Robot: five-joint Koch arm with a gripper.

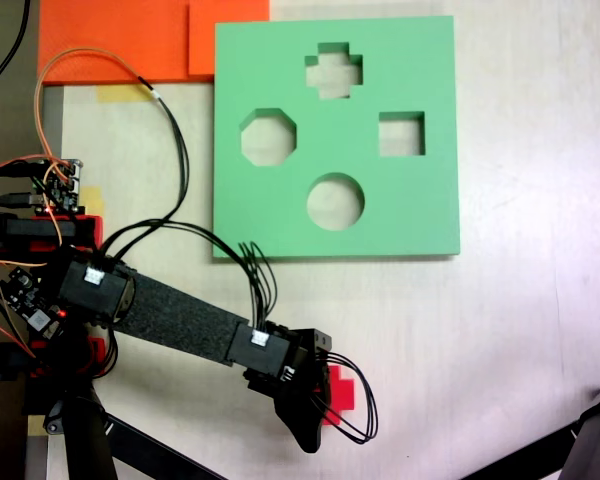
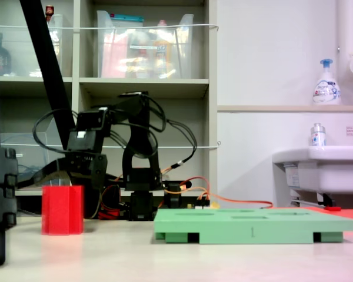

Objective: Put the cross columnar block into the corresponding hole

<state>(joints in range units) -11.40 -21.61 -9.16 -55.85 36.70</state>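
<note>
From the second exterior view, I see the cross columnar block, bright red, standing upright on the table at the second exterior view's left, well apart from the green foam board. In the first exterior view the same block sits near the bottom edge, mostly covered by the arm; only its right lobes show. The gripper is right over it, black wrist and cable loops blocking the fingers, so I can't tell whether the claw is wide, narrow or gripping. In the second exterior view the gripper sits just behind and above the block, but the angle doesn't settle contact either. Board lies flat further up the table, four cutouts: round one nearest the arm, octagonal at the first exterior view's left, square at its right, and the corresponding hole, plus-shaped, at the far edge. All four show bare table through them. Behind the board, orange foam sheets at the first exterior view's top left. In the second exterior view, a shelf unit stands behind the arm, and a sink with a pump bottle on the ledge above it at the right.
</note>
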